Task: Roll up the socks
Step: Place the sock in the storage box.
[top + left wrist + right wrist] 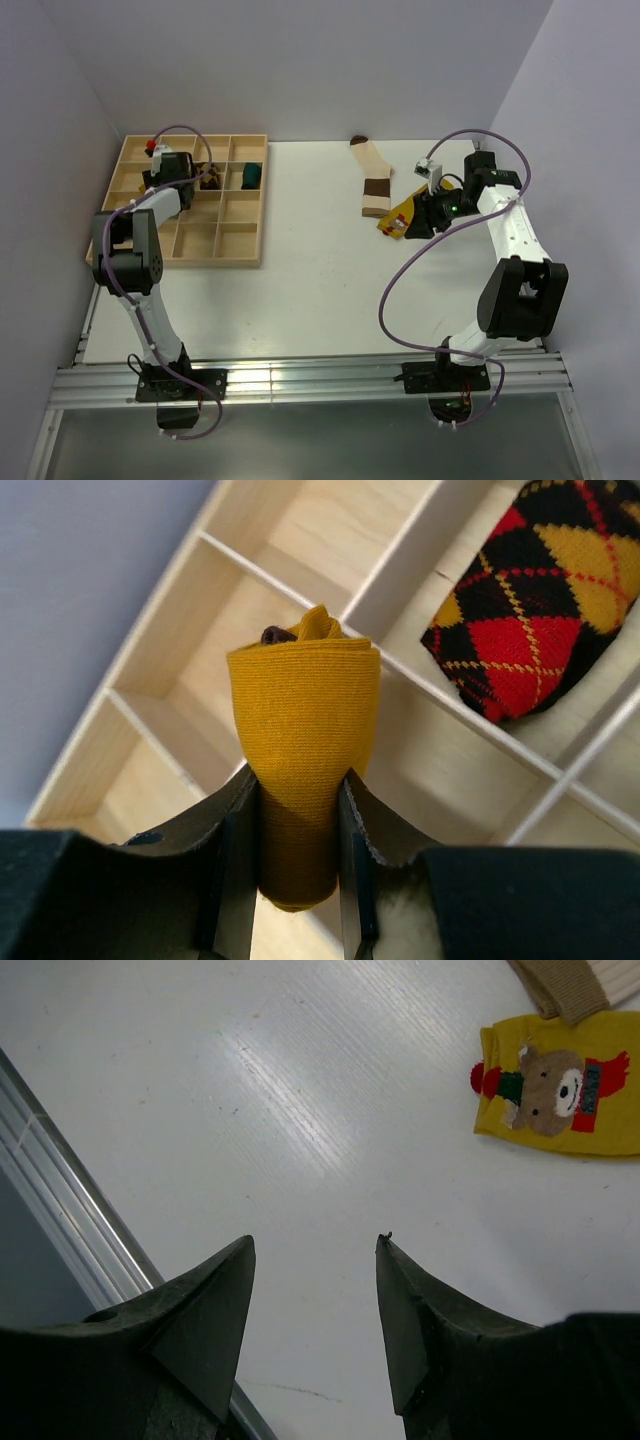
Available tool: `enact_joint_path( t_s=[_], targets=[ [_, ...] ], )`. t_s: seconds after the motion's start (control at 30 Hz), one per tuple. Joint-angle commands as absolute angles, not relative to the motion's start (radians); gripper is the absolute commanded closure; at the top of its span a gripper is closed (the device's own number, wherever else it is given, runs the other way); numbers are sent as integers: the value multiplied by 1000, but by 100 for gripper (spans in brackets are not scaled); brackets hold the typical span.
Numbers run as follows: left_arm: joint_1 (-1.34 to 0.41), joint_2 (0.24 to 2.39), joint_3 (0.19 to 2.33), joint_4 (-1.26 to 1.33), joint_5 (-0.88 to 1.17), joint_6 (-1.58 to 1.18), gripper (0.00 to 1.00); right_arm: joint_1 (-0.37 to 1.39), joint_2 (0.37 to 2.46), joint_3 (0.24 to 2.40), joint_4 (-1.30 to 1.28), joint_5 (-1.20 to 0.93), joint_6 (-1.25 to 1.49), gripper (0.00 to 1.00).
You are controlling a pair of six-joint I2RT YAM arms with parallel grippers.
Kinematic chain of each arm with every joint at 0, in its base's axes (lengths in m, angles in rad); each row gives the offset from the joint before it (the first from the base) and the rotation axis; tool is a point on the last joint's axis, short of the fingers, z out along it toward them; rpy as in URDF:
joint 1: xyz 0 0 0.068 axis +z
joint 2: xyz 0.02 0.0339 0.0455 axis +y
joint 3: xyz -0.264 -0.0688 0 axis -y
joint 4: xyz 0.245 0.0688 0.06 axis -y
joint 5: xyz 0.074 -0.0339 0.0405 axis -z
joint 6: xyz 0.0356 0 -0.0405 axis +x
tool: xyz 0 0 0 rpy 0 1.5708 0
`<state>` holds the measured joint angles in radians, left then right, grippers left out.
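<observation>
The rolled mustard sock point(305, 710) was squeezed between the fingers of the left gripper point(297, 792), above a wooden tray point(300, 585). The right gripper point(315, 1250) was held apart, with nothing in it. The yellow sock point(560, 1090) was seen beyond its right finger.

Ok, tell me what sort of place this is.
Likely a robotics lab cell: bare walls box in a white table, left arm and right arm are bolted to an aluminium rail, and a wooden divider tray sits there.

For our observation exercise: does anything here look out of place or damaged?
Nothing looks damaged or spilled. Only the cream fabric sock with brown bands and the bright yellow bear-print sock lie unrolled on the white table, outside the wooden tray.
</observation>
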<state>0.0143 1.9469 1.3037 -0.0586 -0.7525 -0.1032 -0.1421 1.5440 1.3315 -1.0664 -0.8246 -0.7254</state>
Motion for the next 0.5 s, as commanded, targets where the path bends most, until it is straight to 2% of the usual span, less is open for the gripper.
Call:
enact_joint_path(
  t_s=[0.0, 0.47],
  targets=[
    [37, 1994, 1359, -123, -658, -152, 100, -149, 1545, 1328, -1074, -845, -738, 41],
    [57, 2091, 1428, -279, -301, -330, 100, -149, 1543, 1309, -1060, -838, -733, 41]
  ],
)
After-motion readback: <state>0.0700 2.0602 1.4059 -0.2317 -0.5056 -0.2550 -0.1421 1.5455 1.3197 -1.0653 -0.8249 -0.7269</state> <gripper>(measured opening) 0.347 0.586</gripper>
